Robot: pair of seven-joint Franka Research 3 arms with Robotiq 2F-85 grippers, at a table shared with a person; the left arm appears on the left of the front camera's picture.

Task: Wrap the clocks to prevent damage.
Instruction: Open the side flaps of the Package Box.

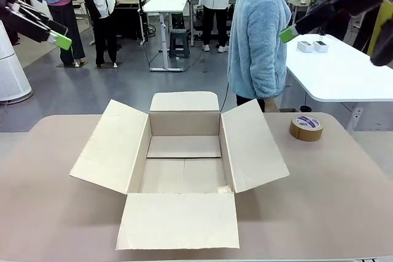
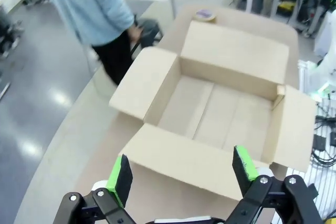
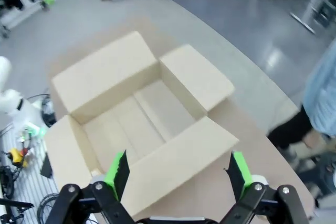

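While both arms hang high over the brown table (image 1: 331, 207), we log 1 cardboard box (image 1: 184, 179) at its middle. All 4 flaps are folded outward and the floor is bare cardboard.

Left gripper (image 2: 181, 174): jaws spread wide, green pads well apart, nothing between them. Its wrist view looks down over the box flap on the robot's left.

Right gripper (image 3: 177, 174): likewise released, 2 green pads wide apart, empty, above the flap on the robot's right.

From the front, each gripper sits near an upper corner, well clear of the box and the table.

1 roll of brown tape (image 1: 306, 127) lies flat on the table. It is to the robot's right of the box, toward the far edge and apart from the right flap.

1 person in a light blue fleece (image 1: 258, 35) stands at the far side, behind the right flap. A white table (image 1: 344, 75) stands beyond that person.

Where the clocks are, we cannot tell.
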